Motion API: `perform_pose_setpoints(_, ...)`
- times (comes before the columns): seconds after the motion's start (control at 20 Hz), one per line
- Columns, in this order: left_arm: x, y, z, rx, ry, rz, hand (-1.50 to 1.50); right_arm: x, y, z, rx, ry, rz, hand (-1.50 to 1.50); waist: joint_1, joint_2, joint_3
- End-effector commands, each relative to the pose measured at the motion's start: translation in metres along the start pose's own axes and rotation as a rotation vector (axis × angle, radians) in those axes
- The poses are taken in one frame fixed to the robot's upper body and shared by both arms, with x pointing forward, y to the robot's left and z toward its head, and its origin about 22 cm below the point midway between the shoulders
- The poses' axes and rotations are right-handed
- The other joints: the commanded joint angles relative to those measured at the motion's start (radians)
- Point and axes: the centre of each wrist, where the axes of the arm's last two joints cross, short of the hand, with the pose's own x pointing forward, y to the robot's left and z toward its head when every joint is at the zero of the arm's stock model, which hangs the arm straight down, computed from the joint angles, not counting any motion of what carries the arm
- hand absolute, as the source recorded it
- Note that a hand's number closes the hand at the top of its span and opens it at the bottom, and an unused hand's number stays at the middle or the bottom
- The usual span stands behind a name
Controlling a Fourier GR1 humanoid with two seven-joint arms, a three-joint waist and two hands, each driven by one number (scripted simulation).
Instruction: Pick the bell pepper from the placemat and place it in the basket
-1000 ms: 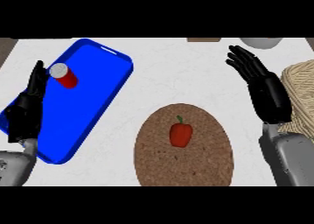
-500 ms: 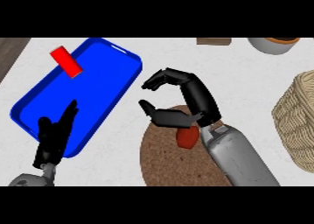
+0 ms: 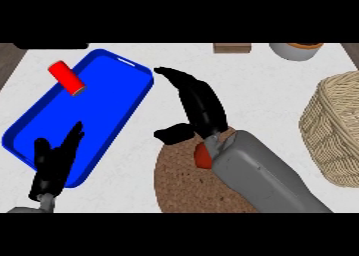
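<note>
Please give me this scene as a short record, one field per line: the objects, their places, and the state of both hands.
pepper: red, on the placemat, mostly hidden by the right forearm
right hand: over the placemat's far edge, fingers curved, holding nothing
left hand: open, over the tray's near end
tray: blue, left of the placemat
can: red, lying at the tray's far end
basket: wicker, at right

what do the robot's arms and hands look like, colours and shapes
Each arm ends in a black robot hand with slim, jointed fingers and a thumb. The right robot hand sits on a thick, smooth, rounded grey forearm. The left robot hand is the same black; only a small grey bit of its forearm shows. No cables, markings or sleeves are visible.
</note>
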Motion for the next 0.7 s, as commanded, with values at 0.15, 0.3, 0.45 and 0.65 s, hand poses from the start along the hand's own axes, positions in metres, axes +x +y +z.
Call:
perform_pose_setpoints(0.15,-0.046,0.011,0.016,0.022,0.200,0.033,0.00,0.059,-0.058,-0.024,0.016,0.143,0.431,-1.50,-0.031,0.001,-0.014)
perform_pose_setpoints(0.3,-0.040,0.013,0.020,-0.001,0.206,0.031,0.00,0.091,-0.090,-0.022,0.099,0.173,0.514,-1.50,-0.033,0.000,-0.010)
perform_pose_setpoints(0.45,-0.046,0.009,0.022,0.017,0.196,0.029,0.00,0.126,-0.110,-0.023,0.200,0.215,0.553,-1.50,-0.031,0.003,-0.011)
perform_pose_setpoints(0.65,-0.048,0.009,0.027,0.010,0.186,0.034,0.00,0.130,-0.134,-0.026,0.367,0.304,0.592,-1.50,-0.029,0.007,-0.010)
